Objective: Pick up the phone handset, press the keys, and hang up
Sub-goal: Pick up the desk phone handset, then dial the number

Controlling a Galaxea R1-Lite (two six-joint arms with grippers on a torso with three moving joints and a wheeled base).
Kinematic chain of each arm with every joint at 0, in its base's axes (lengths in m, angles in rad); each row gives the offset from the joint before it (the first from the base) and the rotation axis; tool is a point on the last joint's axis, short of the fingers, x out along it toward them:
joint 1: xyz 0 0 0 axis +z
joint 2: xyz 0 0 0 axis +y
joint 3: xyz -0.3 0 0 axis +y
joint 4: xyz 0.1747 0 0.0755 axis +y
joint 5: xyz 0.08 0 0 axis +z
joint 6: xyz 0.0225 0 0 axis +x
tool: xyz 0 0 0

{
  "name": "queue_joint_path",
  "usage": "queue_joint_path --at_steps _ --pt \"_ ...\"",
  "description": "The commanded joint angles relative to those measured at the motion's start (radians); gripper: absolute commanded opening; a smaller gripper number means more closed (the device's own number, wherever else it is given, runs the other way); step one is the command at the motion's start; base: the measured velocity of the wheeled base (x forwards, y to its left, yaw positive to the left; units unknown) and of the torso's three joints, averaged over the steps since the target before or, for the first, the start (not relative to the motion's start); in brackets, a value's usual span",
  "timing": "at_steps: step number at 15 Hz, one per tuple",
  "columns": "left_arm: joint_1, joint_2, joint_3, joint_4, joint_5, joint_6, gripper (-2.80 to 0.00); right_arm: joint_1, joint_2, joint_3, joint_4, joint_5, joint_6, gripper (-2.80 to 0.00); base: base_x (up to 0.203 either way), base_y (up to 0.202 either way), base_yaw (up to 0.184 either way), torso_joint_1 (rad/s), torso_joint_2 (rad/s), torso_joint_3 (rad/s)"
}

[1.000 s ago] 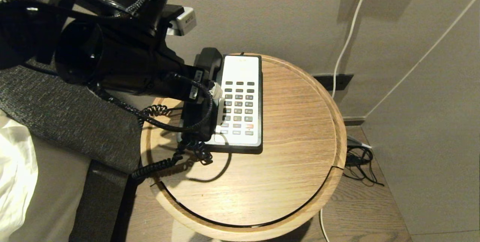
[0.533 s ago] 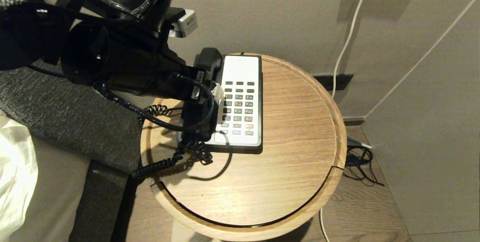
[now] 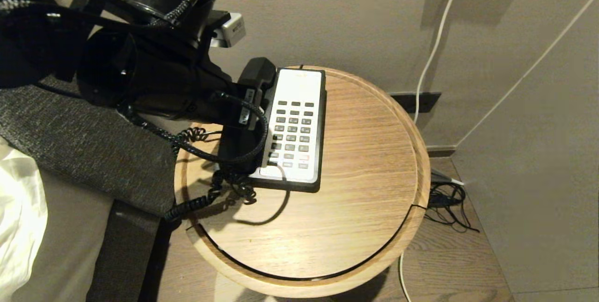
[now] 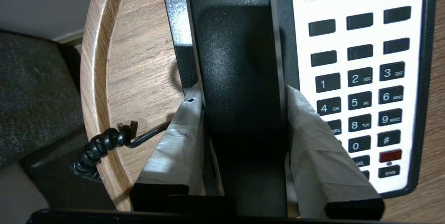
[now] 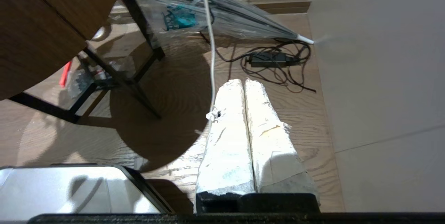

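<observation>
The left tool (image 4: pixel 243 113) is closed on the phone handset (image 4: pixel 240 60), one tape-wrapped finger (image 4: pixel 180 137) pressed against each long side of its middle section. The phone handset is a long black plastic receiver with a finely textured surface and a rounded, bulging far end (image 3: pixel 256 71); it lies along the left side of the phone base (image 3: pixel 306 185), beside the keys (image 3: pixel 292 133). The keys form a grid of dark grey rectangular buttons on a white faceplate, with digits printed in white and one red button (image 4: pixel 390 155) near the lower rows. A black coiled cord (image 3: pixel 206 199) runs from the near end across the round wooden tabletop (image 3: pixel 365 152). The right tool (image 5: pixel 245 85) hangs low beside the stand, above the wooden floor (image 5: pixel 167 95), its two wrapped fingers pressed together with nothing between them.
</observation>
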State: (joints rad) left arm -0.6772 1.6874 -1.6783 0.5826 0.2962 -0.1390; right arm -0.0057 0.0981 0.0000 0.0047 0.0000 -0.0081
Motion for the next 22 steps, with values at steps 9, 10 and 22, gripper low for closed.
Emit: queue_joint_path --at_steps 9,10,22 --pt "-0.012 -0.278 0.104 0.015 -0.002 0.002 -2.80 0.000 0.001 0.000 0.001 0.000 -0.008 -2.80 0.000 0.000 0.000 0.000 0.00 0.000" --pt "-0.017 -0.347 0.141 0.015 -0.004 0.004 -2.80 0.000 0.002 0.000 -0.001 0.000 -0.009 -2.80 0.000 0.000 0.000 0.000 0.00 0.000" --pt "0.076 -0.933 0.492 -0.001 -0.278 -0.065 -2.80 0.003 0.434 -1.159 0.721 0.010 0.145 -2.80 0.000 0.000 0.000 0.000 0.00 0.000"
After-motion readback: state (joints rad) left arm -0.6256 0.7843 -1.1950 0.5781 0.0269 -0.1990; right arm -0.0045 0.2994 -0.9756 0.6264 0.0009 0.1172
